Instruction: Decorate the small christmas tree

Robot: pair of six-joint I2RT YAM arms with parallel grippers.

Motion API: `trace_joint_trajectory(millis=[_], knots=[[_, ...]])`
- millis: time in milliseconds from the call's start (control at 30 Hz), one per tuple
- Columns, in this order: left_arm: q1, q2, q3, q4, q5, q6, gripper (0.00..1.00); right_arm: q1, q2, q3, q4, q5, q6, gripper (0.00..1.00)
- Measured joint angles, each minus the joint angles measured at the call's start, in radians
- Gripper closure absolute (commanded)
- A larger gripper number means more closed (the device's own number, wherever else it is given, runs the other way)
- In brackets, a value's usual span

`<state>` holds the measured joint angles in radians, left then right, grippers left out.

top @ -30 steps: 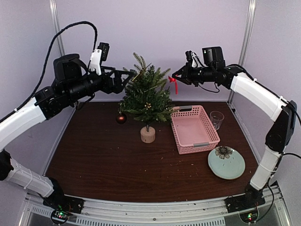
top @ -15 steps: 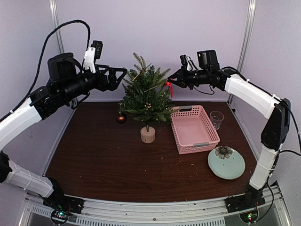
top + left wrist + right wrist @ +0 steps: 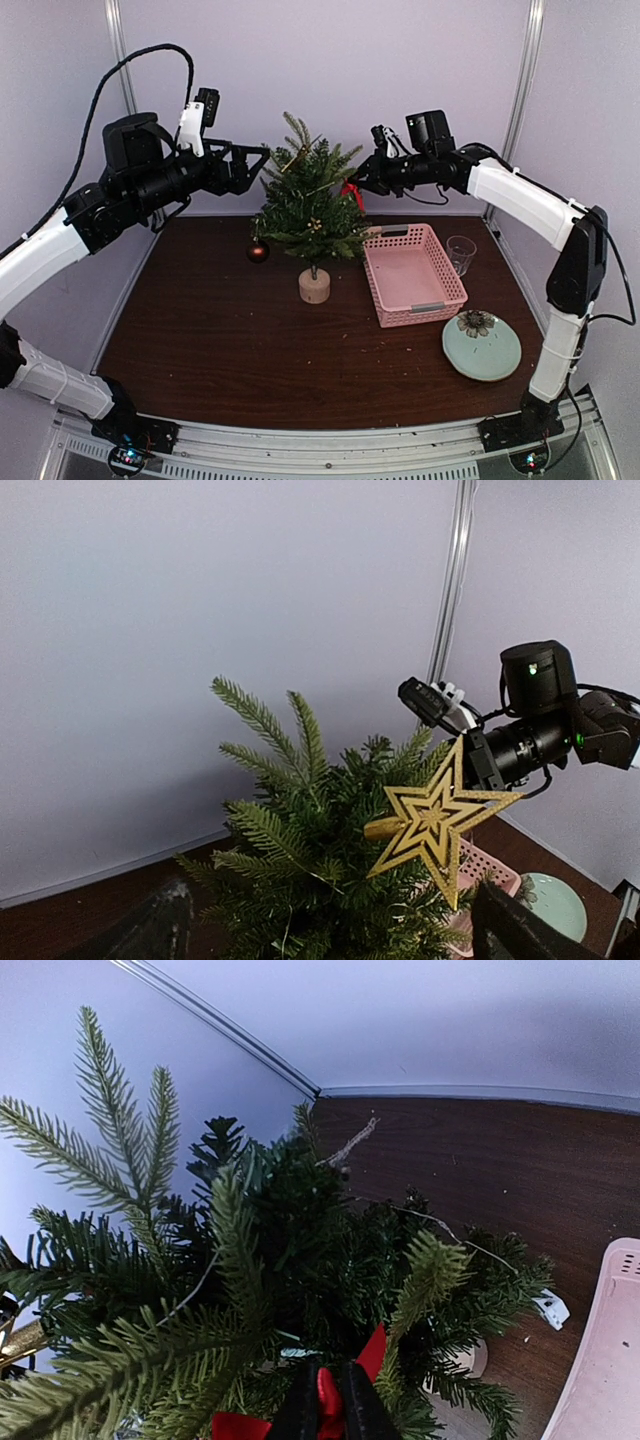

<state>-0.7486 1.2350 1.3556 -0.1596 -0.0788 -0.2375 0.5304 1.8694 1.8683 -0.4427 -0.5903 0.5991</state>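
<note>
Your right claw (image 3: 330, 1405) pinches a red bow (image 3: 235, 1427) into the tree (image 3: 280, 1230) just ahead; your left claw (image 3: 262, 160) gapes wide, star (image 3: 432, 820) before it.

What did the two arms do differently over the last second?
The right gripper, shut on a red ribbon bow, moved left until the bow reached the branches of the small green christmas tree. The left gripper, open, drew back a little to the left, away from the treetop. The tree, the pink plastic basket and the pale green plate stayed put.
</note>
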Motion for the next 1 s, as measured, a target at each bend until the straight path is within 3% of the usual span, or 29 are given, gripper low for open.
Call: trace_joint_trajectory(millis=[67,167,300,1000], knots=[[0.001,0.001,0.0,0.0,0.0,0.0,0.02,0.002,0.002,0.0,-0.005,0.0,-0.001,0.89],[0.001,0.001,0.0,-0.002,-0.001,0.0,0.02,0.002,0.002,0.004,-0.011,0.0,0.0,0.74],[0.001,0.001,0.0,-0.011,-0.006,0.0,0.02,0.002,0.002,0.009,-0.014,0.002,-0.004,0.64],[0.01,0.001,0.0,-0.045,-0.03,0.007,0.03,0.002,-0.024,0.011,-0.035,0.037,-0.036,0.47]])
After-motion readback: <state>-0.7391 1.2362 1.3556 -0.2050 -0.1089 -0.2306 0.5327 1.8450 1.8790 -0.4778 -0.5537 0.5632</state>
